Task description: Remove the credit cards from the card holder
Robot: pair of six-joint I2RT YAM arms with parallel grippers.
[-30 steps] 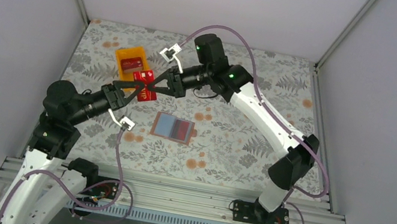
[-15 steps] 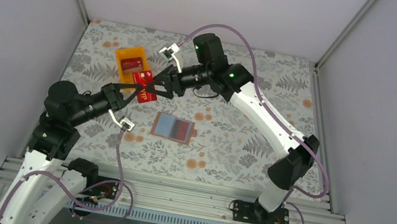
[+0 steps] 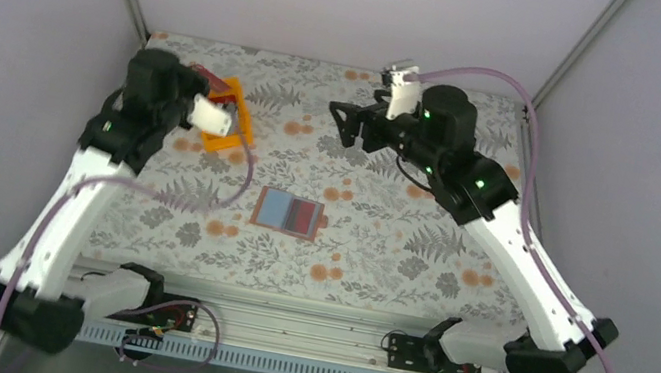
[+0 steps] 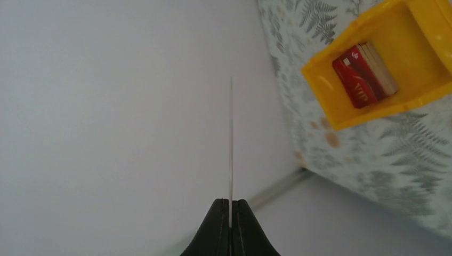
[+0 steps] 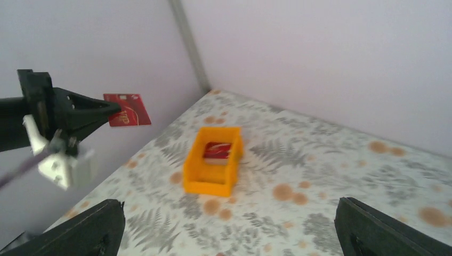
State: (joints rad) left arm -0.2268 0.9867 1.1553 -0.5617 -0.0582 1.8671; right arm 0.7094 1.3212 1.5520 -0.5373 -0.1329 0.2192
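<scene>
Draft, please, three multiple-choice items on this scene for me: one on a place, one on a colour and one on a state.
1. Where does the card holder lie?
A. In the orange tray
B. Open on the middle of the table
C. Between the right jaws

2. What colour is the credit card that the left jaws hold?
A. Teal
B. Red
C. White

3. How do the right jaws stand?
A. Shut on a card
B. Shut on the card holder
C. Wide open, with nothing between them

Answers:
1 B: the top view shows it spread flat mid-table, apart from both arms.
2 B: the right wrist view shows its red face with pale markings.
3 C: the right wrist view shows them far apart at the bottom corners of the picture.
</scene>
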